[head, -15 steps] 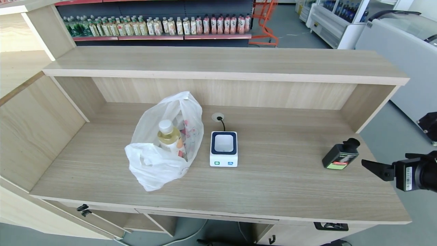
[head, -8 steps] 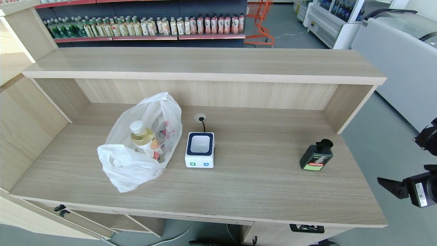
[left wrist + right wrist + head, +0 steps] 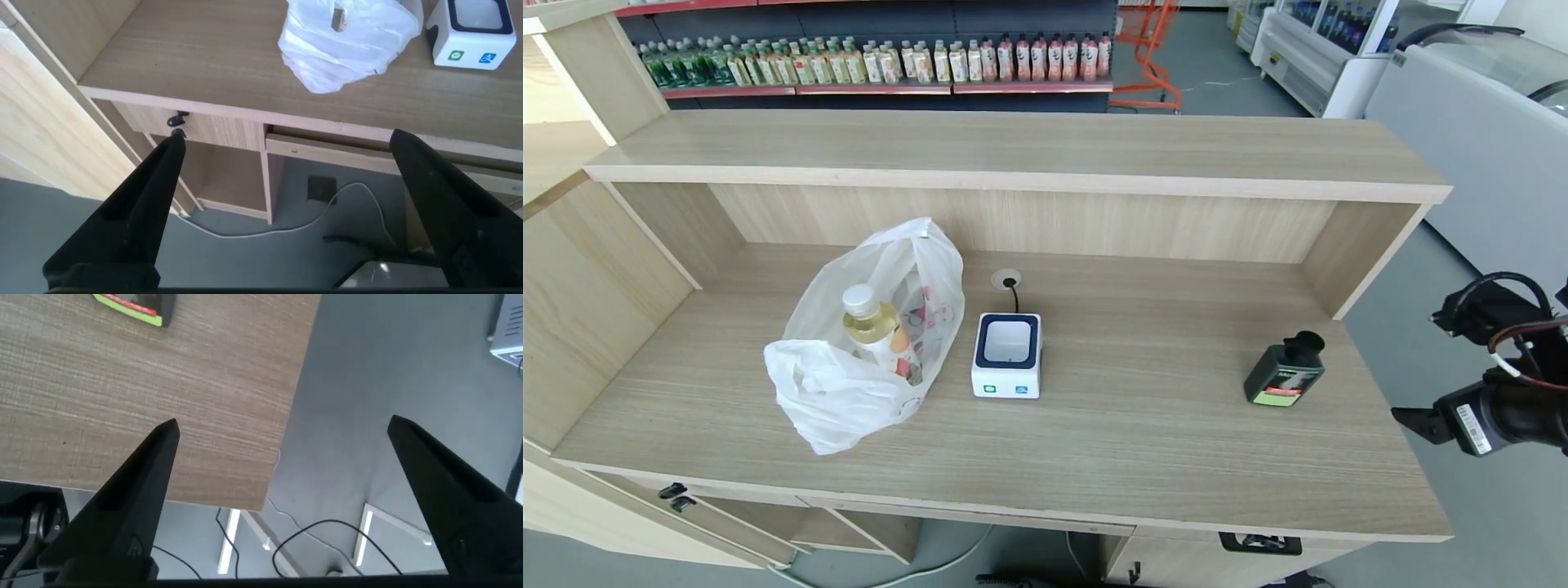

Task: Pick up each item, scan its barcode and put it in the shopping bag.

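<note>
Since half a second ago the right end effector (image 3: pixel 1414 425) has swung in closer to the right edge of the bench (image 3: pixel 1135 441). It sits lower too, with cables looping above it. Head camera has nudged over a bit as well, so the stuff on the bench only looks shifted; none of it actually moved.

So, the bench is a light wood checkout counter with a raised ledge along the back. On its left half sits the bag (image 3: pixel 849 400), white plastic with its mouth open, and a drink bottle (image 3: pixel 870 327) with a white cap stands upright inside. Just beside the bag on its right is the scanner (image 3: pixel 1006 355), a white box with a dark-rimmed window on top. The black bottle (image 3: pixel 1282 377), green and red label, stands near the bench's right end, well apart from the scanner.

Right end effector hangs off the bench's right front corner, over the floor, fingers spread wide and empty, near the black bottle but apart from it. Left end effector (image 3: pixel 288 137) is above bench-top height in front of the bench's front edge, short of the bag, also spread wide and empty.
</note>
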